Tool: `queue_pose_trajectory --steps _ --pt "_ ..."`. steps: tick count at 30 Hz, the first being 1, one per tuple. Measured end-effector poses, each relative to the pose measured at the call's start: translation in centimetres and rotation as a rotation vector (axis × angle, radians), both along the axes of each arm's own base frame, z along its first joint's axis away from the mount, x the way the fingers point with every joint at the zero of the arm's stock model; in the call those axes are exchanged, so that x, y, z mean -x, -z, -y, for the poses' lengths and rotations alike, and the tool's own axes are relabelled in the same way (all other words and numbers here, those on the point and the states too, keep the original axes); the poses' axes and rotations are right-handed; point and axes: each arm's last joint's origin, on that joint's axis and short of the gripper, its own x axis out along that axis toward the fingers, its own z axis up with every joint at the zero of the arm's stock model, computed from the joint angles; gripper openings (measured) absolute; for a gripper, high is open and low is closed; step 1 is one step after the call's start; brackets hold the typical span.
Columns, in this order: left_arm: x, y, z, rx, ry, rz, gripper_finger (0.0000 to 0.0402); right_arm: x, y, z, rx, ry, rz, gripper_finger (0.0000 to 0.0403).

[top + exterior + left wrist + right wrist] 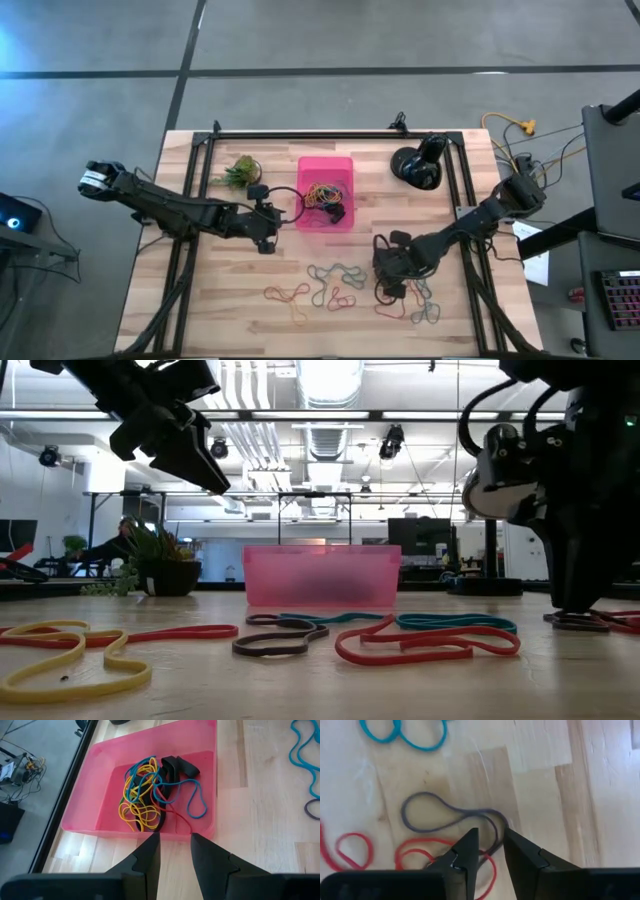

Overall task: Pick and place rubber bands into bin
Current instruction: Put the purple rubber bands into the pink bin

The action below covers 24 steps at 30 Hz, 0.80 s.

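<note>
Your right pincer [491, 847] sits low over the table [200, 310], its fingers slightly apart astride a grey rubber band [451, 817]. Your left pincer [174, 849] hovers beside the bin [102, 765], fingers apart and empty.

Left arm is reaching in from the tabletop's left edge, its left gripper [172, 840] hanging with fingers slightly parted. Right gripper [490, 845] is pointing down near the front-right, fingers narrowly apart.

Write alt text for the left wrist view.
The left pincer, fingers slightly apart and empty, hovers at the near wall of the pink bin. Inside lies a tangle of yellow, blue, red and black rubber bands; the light wooden table surrounds it.
</note>
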Motion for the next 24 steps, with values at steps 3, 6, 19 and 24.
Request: queue_pose_trajectory --steps 3,6,19,24 --pt "0.0 0.0 0.0 0.0 0.0 0.0 0.0093 0.3 0.4 0.1 0.003 0.007 -0.006 0.008" --pt "0.0 0.0 0.0 0.0 0.0 0.0 0.0093 0.4 0.5 0.2 0.005 0.008 -0.009 0.0076" --pt "0.0 0.0 0.0 0.0 0.0 0.001 0.0093 0.1 -0.1 0.0 0.043 -0.084 -0.01 0.0009" --pt "0.0 0.0 0.0 0.0 0.0 0.002 0.0093 -0.5 -1.6 -0.2 0.084 -0.099 -0.018 0.0008"
